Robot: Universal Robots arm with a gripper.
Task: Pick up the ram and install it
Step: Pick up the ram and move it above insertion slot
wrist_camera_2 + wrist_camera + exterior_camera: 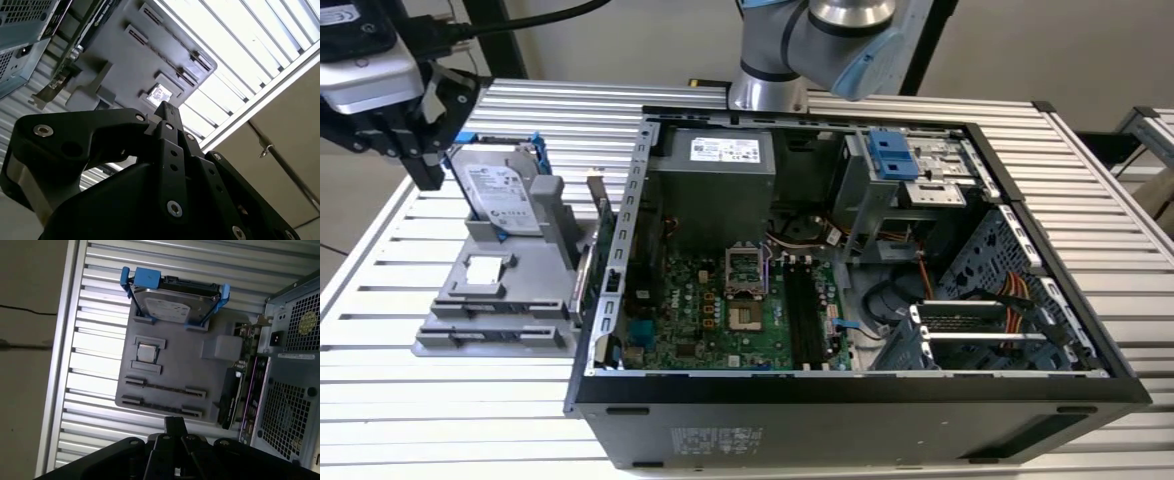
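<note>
In the exterior view the claw looks closed and empty, at the desk's far left by the hard drive. The ram (apparently that thin dark strip) stands edgewise in the gray holder, nearer than the claw, its long axis left-right.

Twelve o'clock in the exterior view: the arm is cut off by the edge. Over at ten o'clock the gripper stands in front of the hard drive, covering its edge on the exterior view's left, and the drive's foot is sunk out of sight in the gray tray. Six o'clock, the computer case isn't clipped. In the first wrist view, the tray's long slots: ram in there or bare? Too small to tell.
</note>
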